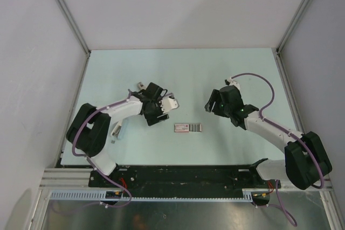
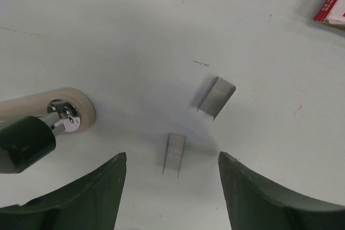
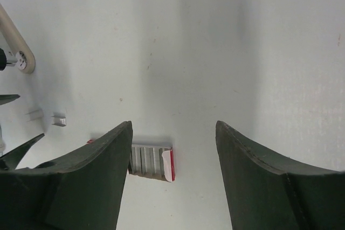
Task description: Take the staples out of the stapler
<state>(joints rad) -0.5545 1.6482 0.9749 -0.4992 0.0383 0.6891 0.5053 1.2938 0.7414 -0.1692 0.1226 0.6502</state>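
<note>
A tiny flat red-and-white box [image 1: 188, 127] lies mid-table; the right wrist view shows grey staple rows in it [image 3: 153, 161]. A beige rounded bar with a chrome pin [image 2: 59, 112], apparently the stapler's hinge end, lies behind my left gripper [image 2: 171, 157] and joins a dark part. It also shows in the right wrist view [image 3: 16, 41]. Two loose staple strips lie on the table: one [image 2: 175, 153] between the open left fingers, one [image 2: 216, 96] just beyond. My left gripper [image 1: 160, 112] is open and empty. My right gripper [image 1: 209, 106] is open and empty above bare table, behind and right of the box.
A pale grey-blue object [image 1: 118, 130] lies beside the left arm's elbow. Grey enclosure walls stand left [image 1: 32, 52], right and behind. A black rail [image 1: 183, 176] runs along the near edge between the arm bases. The box's corner [image 2: 331, 4] shows in the left wrist view.
</note>
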